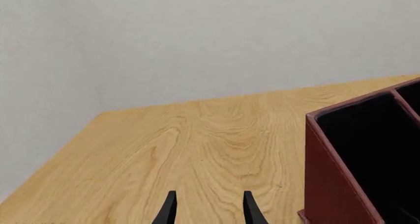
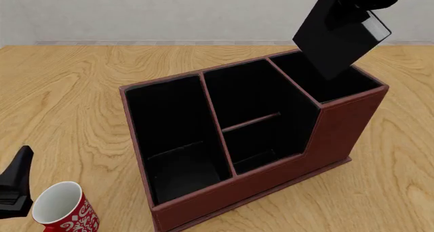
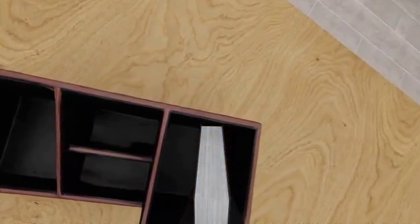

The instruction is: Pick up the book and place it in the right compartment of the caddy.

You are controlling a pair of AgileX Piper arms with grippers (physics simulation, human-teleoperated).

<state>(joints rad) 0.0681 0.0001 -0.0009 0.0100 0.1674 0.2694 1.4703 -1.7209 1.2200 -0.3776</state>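
The black book point(image 2: 337, 38) hangs tilted in the air at the back right, with my right gripper point(image 2: 347, 7) shut on its upper end. Its lower corner dips at the mouth of the right compartment point(image 2: 356, 82) of the reddish-brown caddy point(image 2: 271, 183). In the right wrist view the book's white page edge point(image 3: 211, 175) stands over that same compartment point(image 3: 178, 160), and the fingers themselves are hidden. My left gripper point(image 1: 208, 211) is open over bare table, beside the caddy's left end wall point(image 1: 331, 180), with nothing between its fingers.
A red-and-white mug point(image 2: 64, 214) stands at the near left corner, next to my left gripper's black finger point(image 2: 20, 166). The caddy's middle section has a crossbar point(image 2: 251, 121). A grey wall point(image 1: 196, 37) bounds the table's far edge.
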